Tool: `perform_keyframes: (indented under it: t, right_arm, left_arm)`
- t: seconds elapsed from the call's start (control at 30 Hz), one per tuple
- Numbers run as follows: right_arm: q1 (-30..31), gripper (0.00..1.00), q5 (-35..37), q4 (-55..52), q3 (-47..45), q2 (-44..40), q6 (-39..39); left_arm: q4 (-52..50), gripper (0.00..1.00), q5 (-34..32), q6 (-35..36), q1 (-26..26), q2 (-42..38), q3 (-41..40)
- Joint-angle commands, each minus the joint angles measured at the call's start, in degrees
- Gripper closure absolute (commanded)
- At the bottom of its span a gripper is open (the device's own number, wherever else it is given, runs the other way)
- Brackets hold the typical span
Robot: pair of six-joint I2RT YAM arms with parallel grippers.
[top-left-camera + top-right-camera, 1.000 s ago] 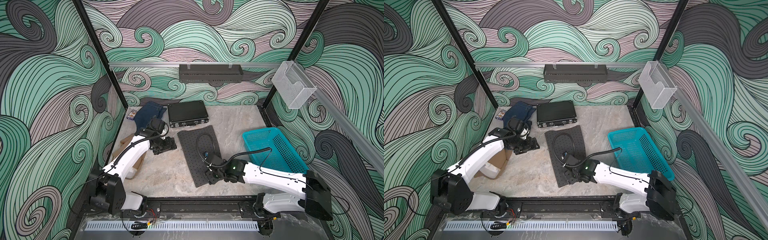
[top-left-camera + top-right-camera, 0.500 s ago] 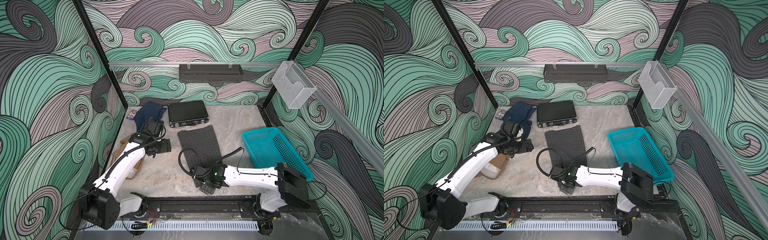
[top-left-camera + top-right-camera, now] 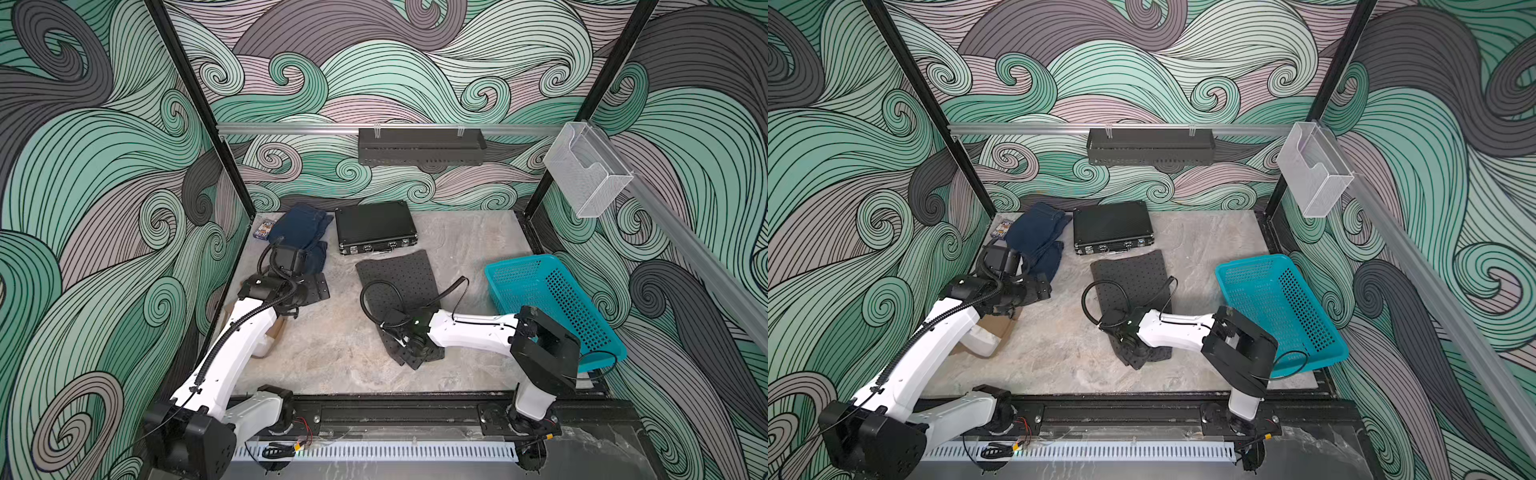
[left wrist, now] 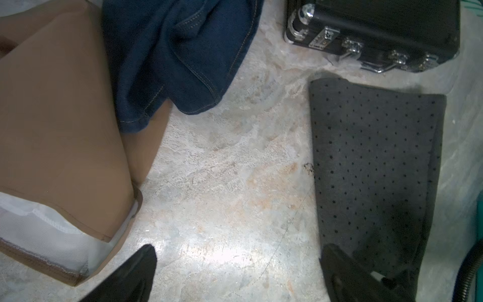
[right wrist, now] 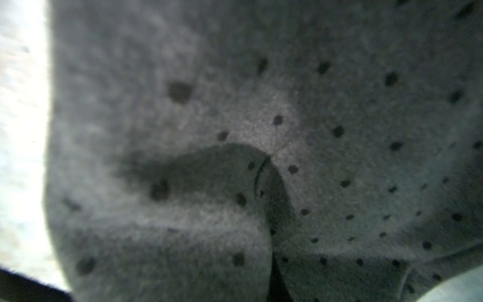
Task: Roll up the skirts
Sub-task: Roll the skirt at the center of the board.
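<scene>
Marble-look tabletop (image 3: 328,361), swirl-print walls (image 3: 374,75) all round. Lower centre: my right gripper (image 3: 411,353) clenched on bunched near end of dotted grey skirt (image 3: 399,278), whose long axis runs up frame toward black case (image 3: 374,226). Left of centre: my left gripper (image 4: 237,251) spread wide, empty, over bare tabletop. Tan skirt (image 4: 57,117) and denim skirt (image 3: 303,232) at left, teal basket (image 3: 540,291) at right.
</scene>
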Motion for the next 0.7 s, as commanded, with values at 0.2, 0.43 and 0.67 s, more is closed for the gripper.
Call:
perform_keyframes:
  t: [0.2,0.43,0.67]
  right_arm:
    - [1.3,0.97,-24.7,16.9,9.8,5.3,26.2]
    - [1.2,0.93,-27.1,22.5,17.0,12.6,34.4]
    - [1.3,0.88,-26.2,23.2,16.8,13.7,31.6]
  left_arm:
    - [-0.2,0.01,15.6,-7.7,2.9,-5.3,-6.9]
    - [19.3,0.02,38.9,-17.1,3.0,-6.3,-22.0]
    - [27.3,0.03,45.2,-19.1,3.2,4.1,-26.7]
